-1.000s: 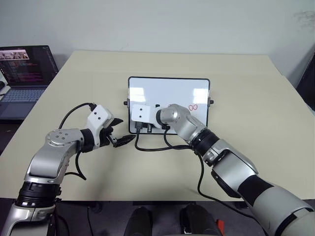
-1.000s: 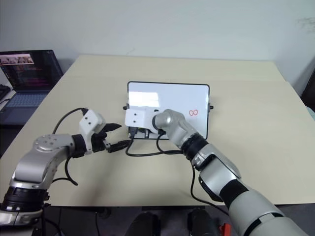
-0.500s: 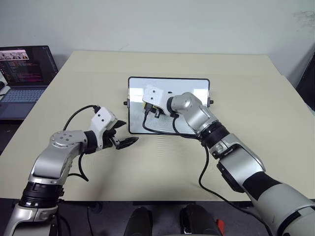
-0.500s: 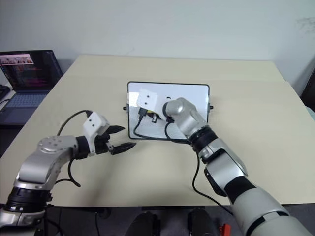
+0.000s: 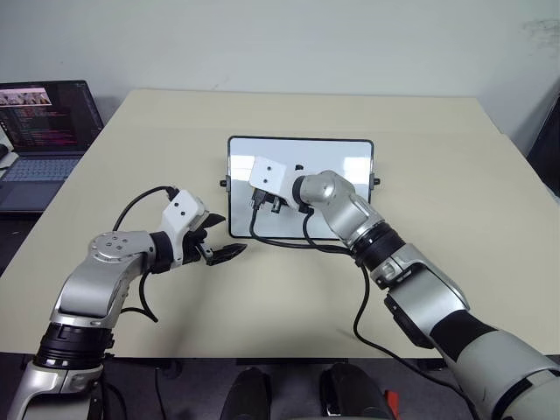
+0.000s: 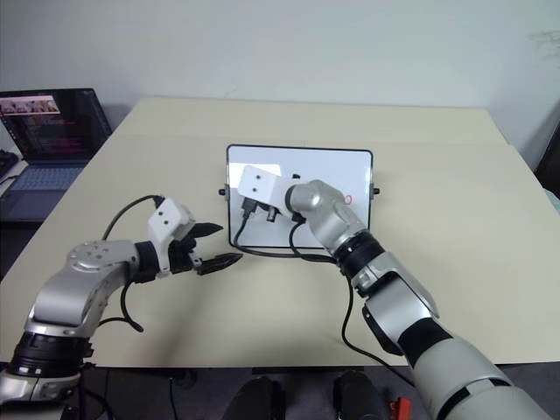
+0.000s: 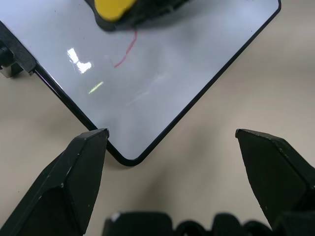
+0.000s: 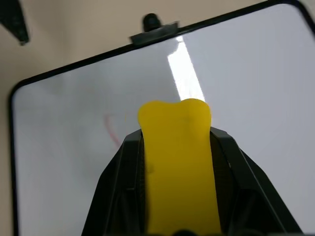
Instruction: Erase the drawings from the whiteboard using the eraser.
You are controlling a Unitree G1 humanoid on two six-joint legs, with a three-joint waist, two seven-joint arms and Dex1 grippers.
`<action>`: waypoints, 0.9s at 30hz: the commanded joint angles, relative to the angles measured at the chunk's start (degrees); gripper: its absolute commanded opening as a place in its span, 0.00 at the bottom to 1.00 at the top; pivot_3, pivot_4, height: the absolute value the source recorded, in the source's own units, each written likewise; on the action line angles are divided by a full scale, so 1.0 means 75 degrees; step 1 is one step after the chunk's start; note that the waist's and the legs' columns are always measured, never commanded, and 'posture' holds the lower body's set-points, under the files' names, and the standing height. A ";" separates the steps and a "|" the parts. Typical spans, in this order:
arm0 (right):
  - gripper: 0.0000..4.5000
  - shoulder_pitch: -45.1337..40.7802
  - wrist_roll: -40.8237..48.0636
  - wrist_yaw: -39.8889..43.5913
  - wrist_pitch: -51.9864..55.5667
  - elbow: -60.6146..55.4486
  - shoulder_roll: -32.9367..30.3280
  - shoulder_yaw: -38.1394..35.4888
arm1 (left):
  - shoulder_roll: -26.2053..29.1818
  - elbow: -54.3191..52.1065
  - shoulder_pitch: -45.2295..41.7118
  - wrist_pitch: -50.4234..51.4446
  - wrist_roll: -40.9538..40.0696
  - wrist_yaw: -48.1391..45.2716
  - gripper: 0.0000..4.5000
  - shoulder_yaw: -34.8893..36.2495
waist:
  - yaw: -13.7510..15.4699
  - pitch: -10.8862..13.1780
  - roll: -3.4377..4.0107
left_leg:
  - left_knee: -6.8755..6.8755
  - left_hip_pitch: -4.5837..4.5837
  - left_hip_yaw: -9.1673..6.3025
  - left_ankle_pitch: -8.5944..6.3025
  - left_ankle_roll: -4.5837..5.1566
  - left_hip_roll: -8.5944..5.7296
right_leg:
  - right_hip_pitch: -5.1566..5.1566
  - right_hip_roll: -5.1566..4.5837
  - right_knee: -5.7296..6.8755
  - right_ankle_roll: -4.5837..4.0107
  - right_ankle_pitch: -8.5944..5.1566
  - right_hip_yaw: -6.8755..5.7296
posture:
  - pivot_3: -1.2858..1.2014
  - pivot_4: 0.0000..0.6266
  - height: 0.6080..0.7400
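Observation:
The whiteboard [image 5: 348,161] lies flat in the middle of the table. My right gripper [image 8: 174,135] hangs over the board's left half, shut on the yellow eraser [image 8: 177,162], and points toward the knob [image 8: 150,22] on the left short side. A thin red stroke of the drawings [image 8: 112,132] shows just left of the eraser in the right wrist view, and the same red stroke [image 7: 125,51] lies beside the eraser [image 7: 114,7] in the left wrist view. A small red mark [image 6: 348,199] peeks out past my right forearm. My left gripper [image 5: 223,250] is open, low over the table off the board's near left corner [image 7: 125,160].
An open laptop [image 5: 44,131] stands on a separate surface at the far left. Black cables [image 5: 280,241] trail from my right wrist across the board's near edge. Bare tan tabletop [image 5: 437,166] surrounds the board.
My right gripper, with the eraser in it, has moved from the board's near left edge farther onto the board. The left gripper has kept its place and stayed open.

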 commanded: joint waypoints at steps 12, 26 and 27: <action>0.30 0.0352 -0.0471 0.0260 -0.0062 -0.0108 -0.0094 0.0541 | 0.0006 -0.0247 -0.0083 -0.0056 -0.0031 -0.0039 1.00 -0.0026 | 0.0011 0.0000 -0.0001 | 0.0004 0.0011 -0.0004 0.0002 0.0002 -0.0001 | 0.0007 0.0000 0.0008 -0.0001 0.0000 -0.0003 | 0.52 0.24 1.00; 0.30 0.0547 -0.0517 0.0727 -0.0025 -0.0307 0.0061 0.0823 | 0.0000 -0.0175 -0.0194 -0.0090 -0.0015 -0.0094 1.00 -0.0141 | 0.0000 0.0001 0.0001 | 0.0000 0.0004 -0.0003 0.0001 0.0002 0.0000 | 0.0002 0.0001 0.0004 -0.0002 -0.0001 -0.0003 | 0.52 0.24 1.00; 0.30 0.0588 -0.0512 0.0708 0.0045 -0.0382 -0.0001 0.0765 | 0.0002 -0.0179 -0.0192 -0.0092 -0.0018 -0.0105 1.00 -0.0143 | 0.0003 0.0001 0.0000 | 0.0000 0.0004 -0.0003 0.0001 0.0002 -0.0001 | 0.0002 0.0001 0.0004 -0.0002 -0.0001 -0.0003 | 0.52 0.24 1.00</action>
